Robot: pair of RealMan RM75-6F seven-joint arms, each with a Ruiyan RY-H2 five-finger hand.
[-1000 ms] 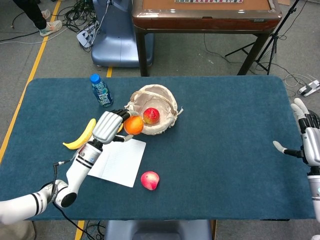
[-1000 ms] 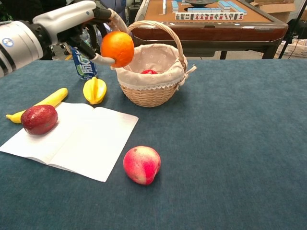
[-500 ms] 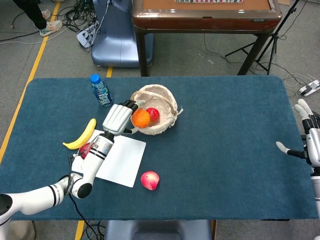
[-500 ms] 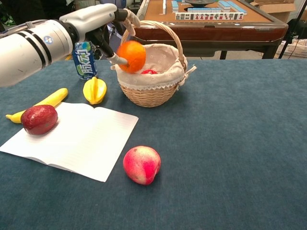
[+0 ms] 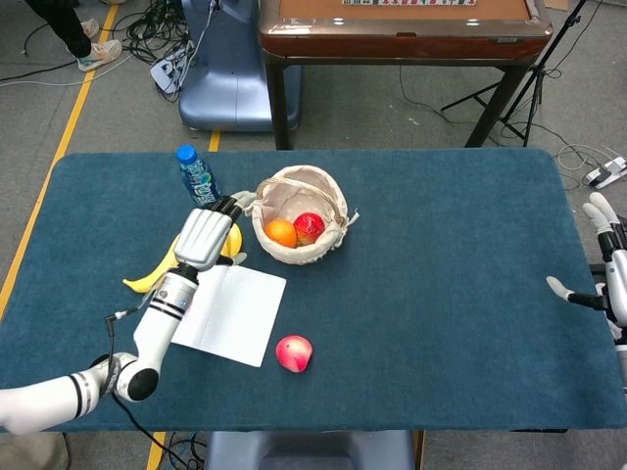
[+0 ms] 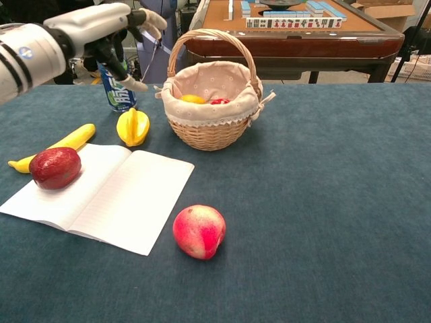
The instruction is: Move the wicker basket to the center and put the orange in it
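The wicker basket (image 5: 312, 188) (image 6: 212, 131) with a white cloth lining stands on the blue table, at the middle of its back part. The orange (image 5: 281, 233) (image 6: 192, 99) lies inside it beside a red fruit (image 5: 310, 227) (image 6: 217, 101). My left hand (image 5: 203, 238) (image 6: 101, 30) is open and empty, up off the table just left of the basket, near the bottle. My right hand (image 5: 609, 262) is open at the table's right edge, far from the basket, and shows only in the head view.
A blue bottle (image 5: 198, 177) (image 6: 118, 87) stands behind my left hand. A banana (image 5: 155, 269) (image 6: 54, 147), a yellow starfruit (image 6: 133, 126), an open notebook (image 5: 235, 315) (image 6: 108, 195) bearing a dark red fruit (image 6: 55, 167), and a pink apple (image 5: 294, 352) (image 6: 199, 231) lie at front left.
My left hand carried the orange over the basket, let it go inside, and drew back to the left, empty. The right hand barely moved.
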